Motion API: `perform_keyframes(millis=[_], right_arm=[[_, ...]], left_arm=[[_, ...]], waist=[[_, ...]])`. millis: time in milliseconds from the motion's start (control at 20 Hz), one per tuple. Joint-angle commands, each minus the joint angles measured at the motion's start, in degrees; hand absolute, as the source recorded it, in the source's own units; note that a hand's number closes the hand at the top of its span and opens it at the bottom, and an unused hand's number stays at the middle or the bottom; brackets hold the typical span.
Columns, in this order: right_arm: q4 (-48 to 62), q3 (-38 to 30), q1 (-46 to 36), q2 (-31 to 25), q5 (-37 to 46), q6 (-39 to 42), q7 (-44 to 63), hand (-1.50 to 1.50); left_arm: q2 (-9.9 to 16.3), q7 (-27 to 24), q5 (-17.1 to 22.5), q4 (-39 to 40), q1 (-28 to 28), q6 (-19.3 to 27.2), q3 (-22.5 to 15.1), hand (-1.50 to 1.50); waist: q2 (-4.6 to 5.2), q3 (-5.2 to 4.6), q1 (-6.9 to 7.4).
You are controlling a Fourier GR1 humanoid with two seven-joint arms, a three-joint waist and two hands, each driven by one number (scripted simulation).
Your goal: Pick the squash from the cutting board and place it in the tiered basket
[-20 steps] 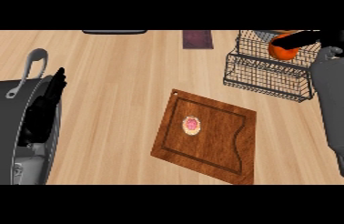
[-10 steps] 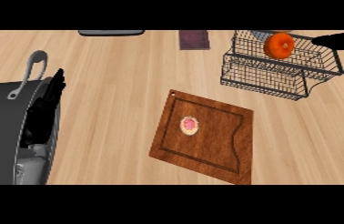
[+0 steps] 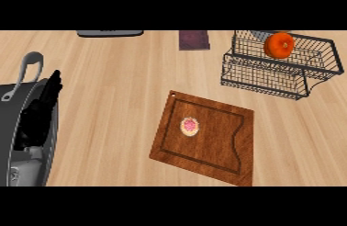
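**Squash in basket**

Gone from view is our right arm, which was beside the basket (image 3: pixel 271 69). We see the squash (image 3: pixel 279 45) in its top tier: rigid, smooth, best held around its middle. Left robot hand (image 3: pixel 41 111) rests released at the surface's (image 3: pixel 115 96) edge.

One bench (image 3: pixel 108 82) of pale wood carries everything. On it lies one cutting board (image 3: pixel 217 151), dark brown, with one small round pink-centred item (image 3: pixel 190 126) on its surface. There is one black wire tiered basket (image 3: pixel 271 71) with two levels, and one orange squash (image 3: pixel 279 45) sits in its upper level. One dark pan with a grey handle (image 3: pixel 24 71) shows at the left edge. One black hand (image 3: pixel 42 105) shows there too, over the pan. At the far edge lie one dark purple flat item (image 3: pixel 194 39) and one grey flat item (image 3: pixel 109 33).
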Motion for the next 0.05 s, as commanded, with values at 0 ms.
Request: perform_keyframes(millis=[0], right_arm=[[-5.2, -9.4, 9.3, 0.2, -10.1, 4.0, -5.6, -1.50]], left_arm=[[-0.5, -1.2, -0.8, 2.3, -0.1, 0.5, -0.2, 0.00]], waist=[[0.19, -0.07, -0.02]])
